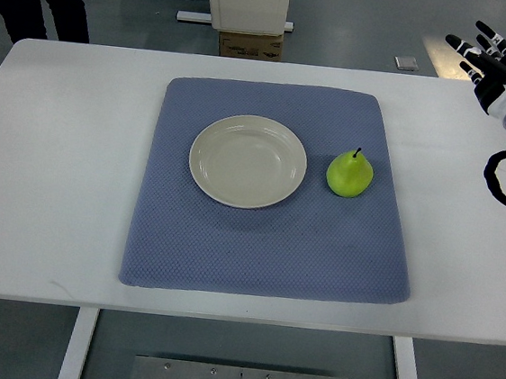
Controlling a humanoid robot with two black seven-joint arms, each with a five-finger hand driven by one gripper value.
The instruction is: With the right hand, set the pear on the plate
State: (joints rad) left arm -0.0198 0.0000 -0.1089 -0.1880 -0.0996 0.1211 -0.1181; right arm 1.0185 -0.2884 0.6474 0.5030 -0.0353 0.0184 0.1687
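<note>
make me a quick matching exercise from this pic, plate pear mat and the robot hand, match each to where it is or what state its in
Column one:
1. plate
2. pear
3. mat
4. right robot hand

Column two:
a. raised at the table's far right corner, fingers spread, holding nothing
b. spread flat on the white table, under two other things
c. empty, on the left middle of the blue cloth
d. green, stem up, just right of the dish and not touching it

Pairs: 1-c, 2-d, 3-b, 4-a

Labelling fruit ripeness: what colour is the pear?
Yellow-green, dark stem; the pear shows in the top view.
</note>
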